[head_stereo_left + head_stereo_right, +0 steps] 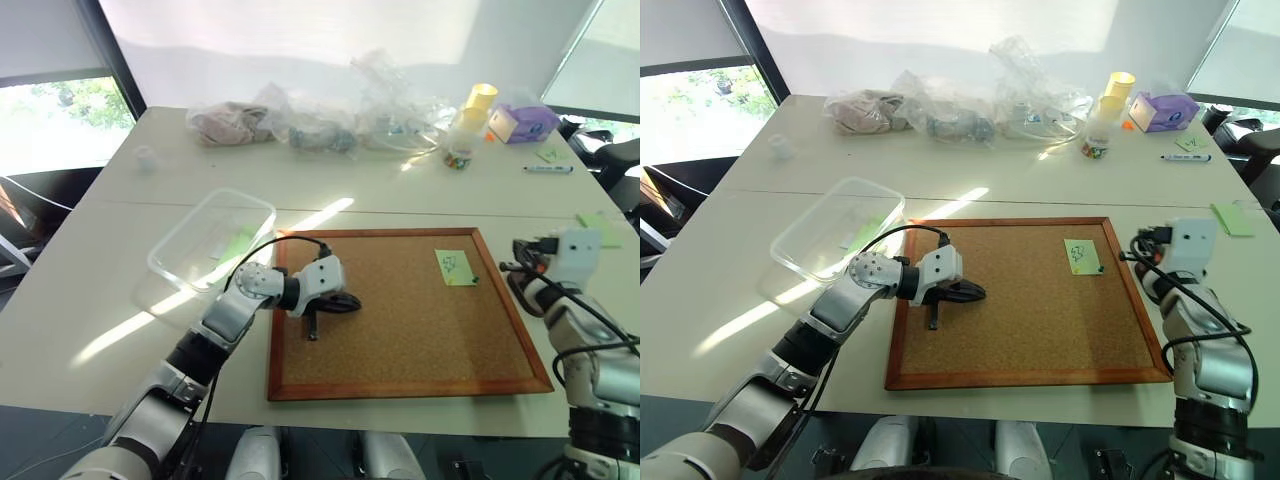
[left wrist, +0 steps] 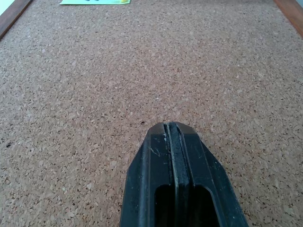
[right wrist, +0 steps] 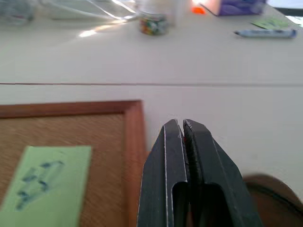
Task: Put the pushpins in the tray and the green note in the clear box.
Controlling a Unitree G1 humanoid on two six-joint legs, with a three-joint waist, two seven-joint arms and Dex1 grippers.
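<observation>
On the cork board (image 1: 400,320), green note (image 1: 455,266) partly cut off in the wrist views, left gripper (image 2: 171,130) and right gripper (image 3: 182,124) both clenched empty.

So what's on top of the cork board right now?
On the cork board lies the green note, a dark pin at its lower corner. The left gripper, jaws shut, is over the board's left part. Whatever lies beneath that gripper is hidden.
</observation>
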